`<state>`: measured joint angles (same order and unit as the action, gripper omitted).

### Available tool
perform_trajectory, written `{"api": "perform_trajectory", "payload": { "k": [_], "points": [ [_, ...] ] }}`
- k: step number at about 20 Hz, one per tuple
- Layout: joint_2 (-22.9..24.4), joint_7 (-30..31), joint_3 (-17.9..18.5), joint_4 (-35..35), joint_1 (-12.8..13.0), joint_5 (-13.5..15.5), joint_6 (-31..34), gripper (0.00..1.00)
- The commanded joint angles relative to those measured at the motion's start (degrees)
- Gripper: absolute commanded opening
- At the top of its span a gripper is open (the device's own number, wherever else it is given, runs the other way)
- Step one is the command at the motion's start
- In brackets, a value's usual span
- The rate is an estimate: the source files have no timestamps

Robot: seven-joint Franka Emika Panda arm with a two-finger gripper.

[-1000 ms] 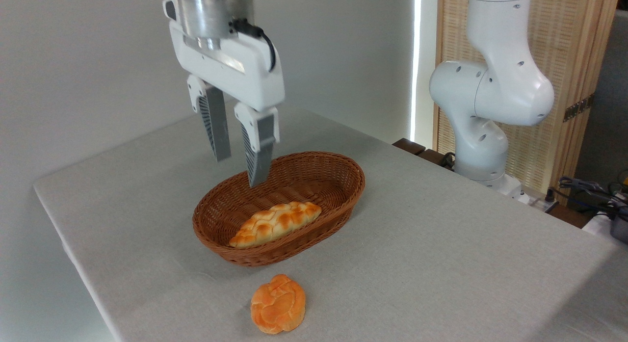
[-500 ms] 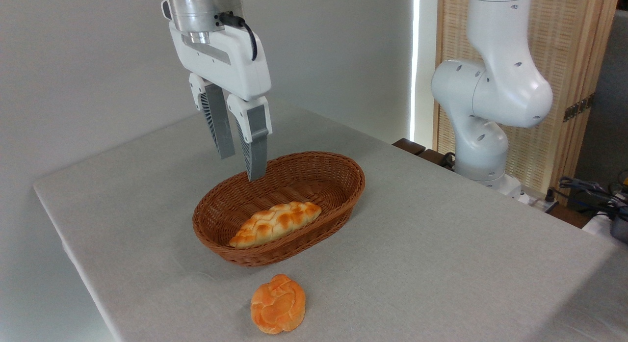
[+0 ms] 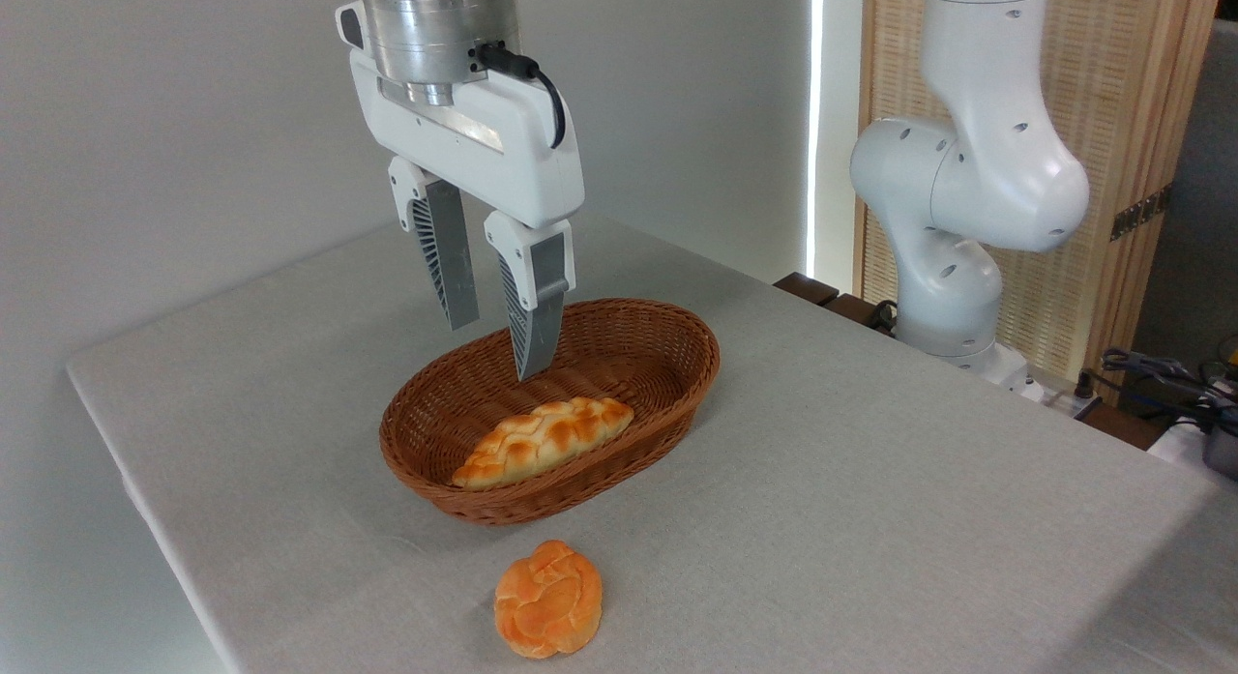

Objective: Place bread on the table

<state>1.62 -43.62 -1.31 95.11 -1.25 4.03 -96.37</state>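
No text, label, brand, number or sign can be read anywhere in this view.

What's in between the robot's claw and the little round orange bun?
In the camera view, the braided loaf in the wicker basket lies between the gripper and the bun.
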Motion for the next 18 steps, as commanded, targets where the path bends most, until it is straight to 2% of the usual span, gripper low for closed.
{"api": "perform_trajectory", "payload": {
  "k": [1,8,14,18],
  "points": [
    [-0.39,-1.29,1.13,-1.33,0.99,0.63,1.89,1.0],
    [-0.21,-0.94,1.22,-1.42,1.08,0.1,2.51,1.0],
    [-0.21,0.73,1.22,-1.42,1.08,-1.83,2.51,1.0],
    [-0.21,1.52,1.13,-1.59,1.08,-4.2,2.51,1.0]
  ]
}}
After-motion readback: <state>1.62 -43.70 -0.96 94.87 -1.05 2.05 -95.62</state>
